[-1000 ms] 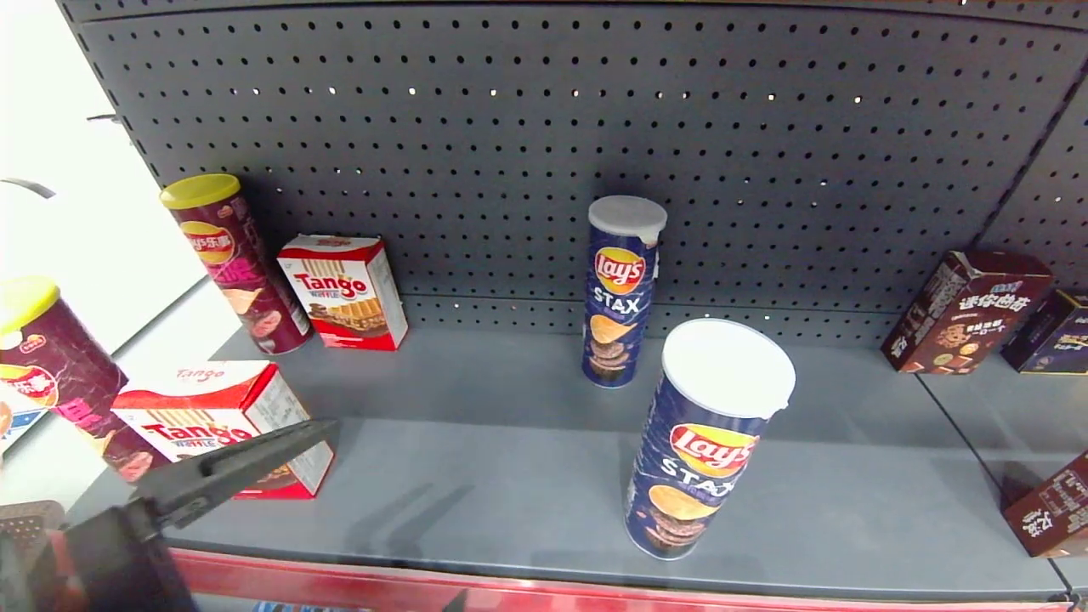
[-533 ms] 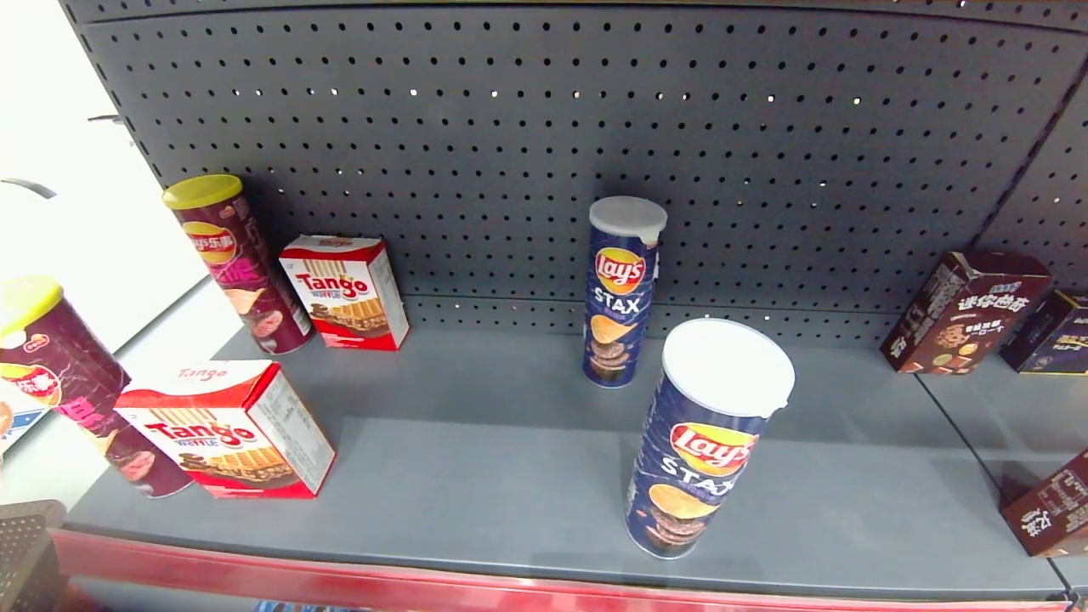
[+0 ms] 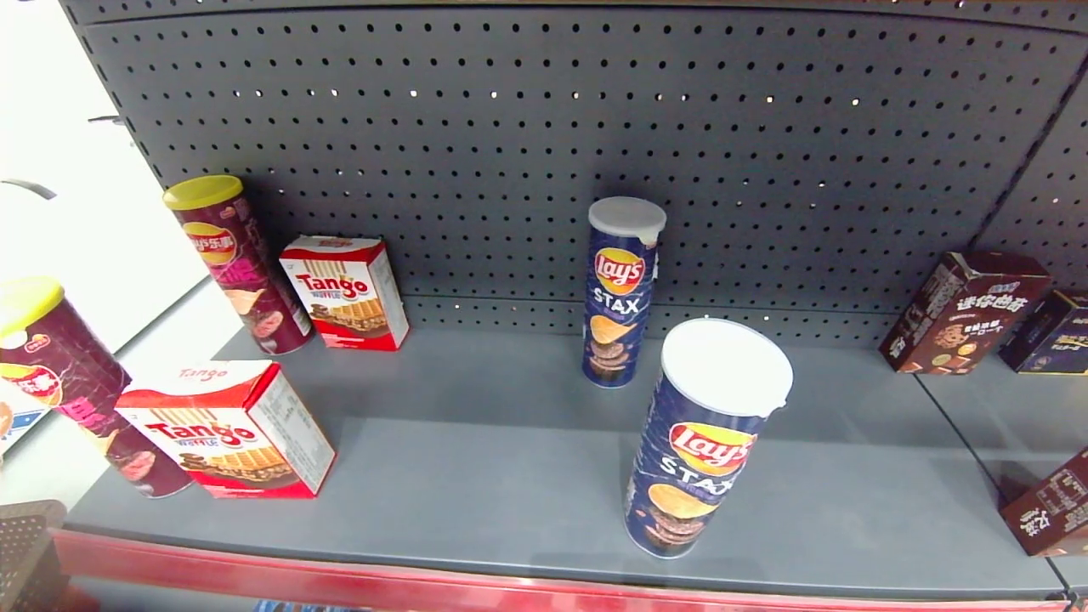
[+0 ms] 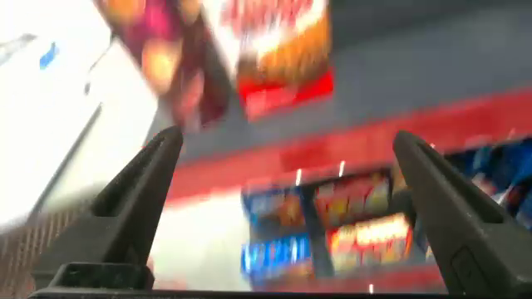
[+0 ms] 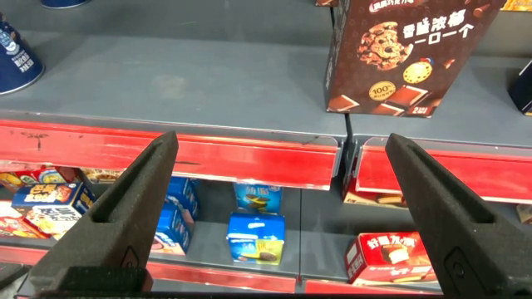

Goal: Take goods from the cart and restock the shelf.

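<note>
We find left gripper [image 4: 287,139] and right gripper [image 5: 283,143] spread, empty; we advise restocking shelf [image 3: 493,476] gap nine o'clock of front can [image 3: 705,450].

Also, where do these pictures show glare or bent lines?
Head view: the white surface beside the shelf is washed out, light dots shine through the pegboard, and its top edge bows. Right wrist view: even light on the brown box.
</note>
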Controlling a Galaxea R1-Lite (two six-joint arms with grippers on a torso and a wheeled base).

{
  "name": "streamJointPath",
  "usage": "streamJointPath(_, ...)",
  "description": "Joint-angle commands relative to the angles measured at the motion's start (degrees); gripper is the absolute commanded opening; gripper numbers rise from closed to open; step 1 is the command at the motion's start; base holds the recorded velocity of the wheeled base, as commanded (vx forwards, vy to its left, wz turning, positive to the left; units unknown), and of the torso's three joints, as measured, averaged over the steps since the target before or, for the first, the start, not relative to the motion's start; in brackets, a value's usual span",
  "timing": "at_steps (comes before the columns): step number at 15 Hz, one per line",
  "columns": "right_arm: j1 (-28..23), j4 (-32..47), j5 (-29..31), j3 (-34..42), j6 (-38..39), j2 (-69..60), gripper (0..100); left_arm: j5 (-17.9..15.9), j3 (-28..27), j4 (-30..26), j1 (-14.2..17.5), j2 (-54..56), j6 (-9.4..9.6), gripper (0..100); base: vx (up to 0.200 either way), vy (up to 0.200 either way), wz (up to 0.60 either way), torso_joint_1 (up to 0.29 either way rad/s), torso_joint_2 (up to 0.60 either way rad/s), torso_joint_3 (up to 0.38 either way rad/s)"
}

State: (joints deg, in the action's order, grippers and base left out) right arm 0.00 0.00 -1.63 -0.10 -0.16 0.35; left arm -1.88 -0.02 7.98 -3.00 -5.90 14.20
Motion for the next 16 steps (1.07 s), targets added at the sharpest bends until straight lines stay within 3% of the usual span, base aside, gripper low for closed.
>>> streamJointPath(1,0.0,0.0,-0.04,0.01,-0.02,0.09,100,-0.32,0.02,-4.38,5.02,1.68,-0.84,100,0.0,0.0,0.0,0.0,0.0,0.0)
streamJointPath(3,0.0,0.0,-0.04,0.01,-0.02,0.09,100,-0.14,0.02,-4.03,5.2,2.03,-1.28,100,0.0,0.0,0.0,0.0,0.0,0.0)
streamJointPath(4,0.0,0.0,-0.04,0.01,-0.02,0.09,100,-0.23,0.02,-4.03,5.11,2.03,-3.04,100,0.0,0.0,0.0,0.0,0.0,0.0)
streamJointPath(6,0.0,0.0,-0.04,0.01,-0.02,0.09,100,-0.23,0.02,-3.94,2.74,5.9,-4.01,100,0.0,0.0,0.0,0.0,0.0,0.0)
streamJointPath(12,0.0,0.0,-0.04,0.01,-0.02,0.09,100,-0.5,0.02,-4.03,3.0,5.9,-8.75,100,0.0,0.0,0.0,0.0,0.0,0.0)
streamJointPath(13,0.0,0.0,-0.04,0.01,-0.02,0.09,100,0.12,0.02,-4.12,3.0,5.9,-9.02,100,0.0,0.0,0.0,0.0,0.0,0.0)
streamJointPath(14,0.0,0.0,-0.04,0.01,-0.02,0.09,100,5.83,0.02,-7.46,3.17,5.9,-11.21,100,0.0,0.0,0.0,0.0,0.0,0.0)
streamJointPath(15,-0.09,0.09,-0.04,0.01,-0.02,0.09,100,8.03,0.02,-7.9,3.17,5.9,-13.24,100,0.0,0.0,0.0,0.0,0.0,0.0)
streamJointPath(16,0.0,0.0,-0.04,0.01,-0.02,0.09,100,8.21,0.02,-7.28,3.17,5.9,-14.2,100,0.0,0.0,0.0,0.0,0.0,0.0)
